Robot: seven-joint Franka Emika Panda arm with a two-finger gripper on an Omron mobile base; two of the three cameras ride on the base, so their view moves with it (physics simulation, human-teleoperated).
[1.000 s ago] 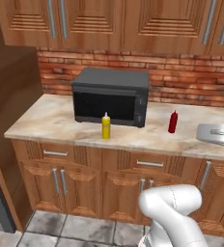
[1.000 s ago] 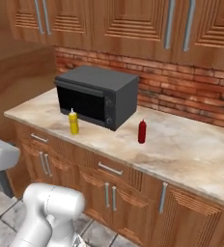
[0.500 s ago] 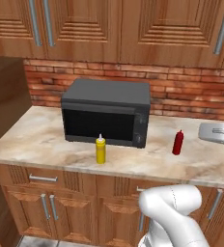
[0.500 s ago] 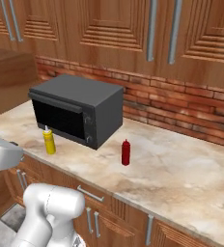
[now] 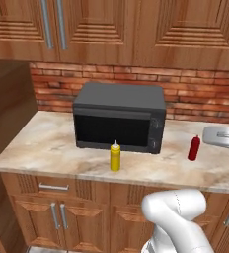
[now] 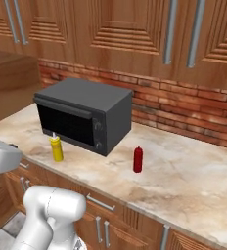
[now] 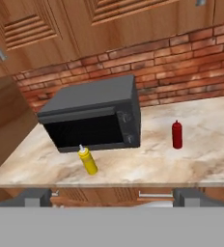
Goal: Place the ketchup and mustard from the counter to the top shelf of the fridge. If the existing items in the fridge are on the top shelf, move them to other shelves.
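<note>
Mustard [image 5: 115,157] and ketchup [image 5: 194,148] stand on the counter [image 5: 47,143], before and right of the microwave [image 5: 119,117].
Left base view alone catches a sink [image 5: 224,136], cut off; gripper [image 7: 111,197] fingers spread wide, holding nothing.

— What stands on the counter [image 5: 47,143]?
— A microwave [image 5: 119,117], set back against the brick wall [image 5: 195,94]. The mustard [image 5: 115,156] is just in front of it, near the counter's front edge; the ketchup [image 5: 194,147] stands off to its right, well apart from the mustard.
— And above?
— Wall cabinets [image 5: 136,27]; drawers [image 5: 52,187] below.
</note>
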